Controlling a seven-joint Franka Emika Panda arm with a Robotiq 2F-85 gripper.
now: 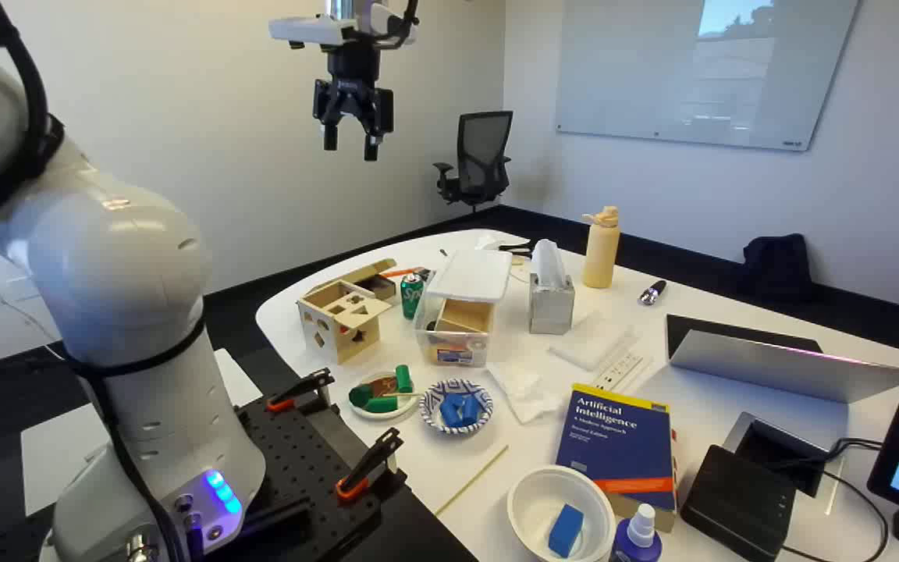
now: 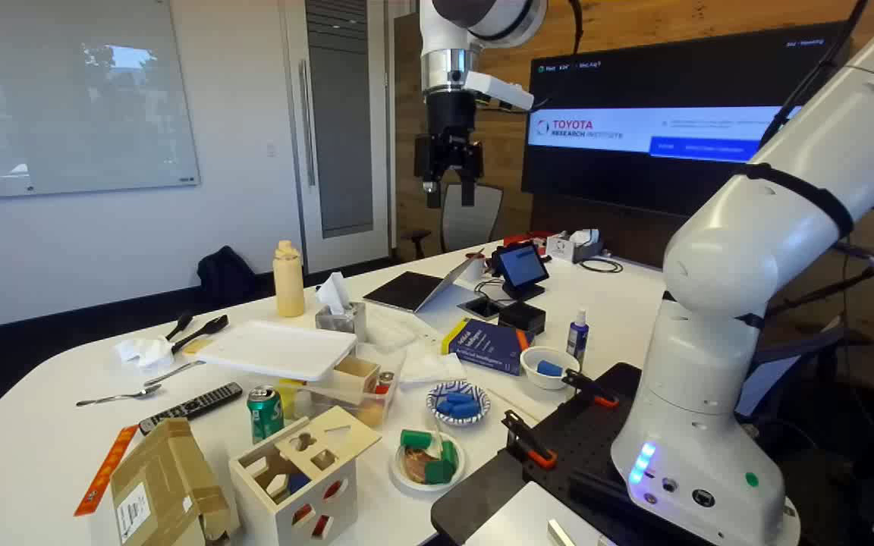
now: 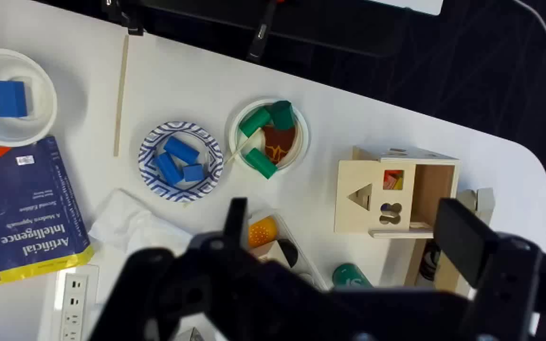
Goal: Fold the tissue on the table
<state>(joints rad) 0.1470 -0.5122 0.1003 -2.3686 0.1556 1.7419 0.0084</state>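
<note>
Hanging high above the table point(image 1: 434, 460) in an exterior view, the gripper point(image 1: 350, 148) is gripping nothing, its fingers point(image 1: 330, 139) standing well apart. A crumpled white tissue point(image 1: 526, 392) is lying on the table, between the patterned bowl point(image 1: 457, 386) and the blue Artificial Intelligence book point(image 1: 613, 437). Beside the book, a white bowl point(image 1: 529, 490) is holding one blue block point(image 1: 566, 531).

In an exterior view, the gripper is pointing straight down. A silver tissue box point(image 2: 338, 319) is standing near a cream bottle point(image 2: 289, 282), a white sheet point(image 2: 334, 293) poking up from the box. A wooden box point(image 2: 347, 444) with cut-out shapes is sitting near a green can point(image 2: 264, 413).

In the wrist view, the tissue is lying just beside the book, part of it running behind the blurred gripper. Three green blocks point(image 3: 261, 163) are resting on a small plate point(image 3: 303, 137) next to the patterned bowl.
</note>
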